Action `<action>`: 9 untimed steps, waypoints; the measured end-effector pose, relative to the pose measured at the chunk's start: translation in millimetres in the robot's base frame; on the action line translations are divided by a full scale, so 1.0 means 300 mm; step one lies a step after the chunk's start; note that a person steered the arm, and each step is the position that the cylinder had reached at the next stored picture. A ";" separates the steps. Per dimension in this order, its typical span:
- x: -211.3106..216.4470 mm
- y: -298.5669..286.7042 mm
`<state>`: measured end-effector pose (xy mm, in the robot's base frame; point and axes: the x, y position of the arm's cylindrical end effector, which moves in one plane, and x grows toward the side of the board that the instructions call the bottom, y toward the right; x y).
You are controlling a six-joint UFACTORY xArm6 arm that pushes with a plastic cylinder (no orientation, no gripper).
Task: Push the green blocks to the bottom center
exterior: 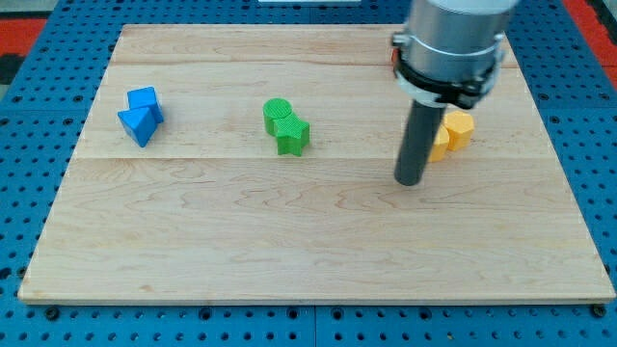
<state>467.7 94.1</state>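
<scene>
Camera view shows our arm's housing hiding a red block (394,60) almost wholly and our rod covering part of the yellow blocks (453,132). From the left, blue blocks (141,114) sit touching, then the green cylinder (279,115) touching the green star-like block (293,135) above the board's (289,251) centre. Our tip (410,180), holding nothing, rests well right of them, just beside the yellow pair.

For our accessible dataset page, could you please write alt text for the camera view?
My tip rests on a wooden board, just left of the yellow blocks. Two touching green blocks, a cylinder and a star-like one, sit further left near the board's middle, and two blue blocks lie at the view's left.
</scene>
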 end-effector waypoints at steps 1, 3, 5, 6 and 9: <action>-0.101 -0.093; -0.303 -0.233; -0.169 -0.432; -0.175 -0.488; 0.016 -0.672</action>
<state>472.5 -107.6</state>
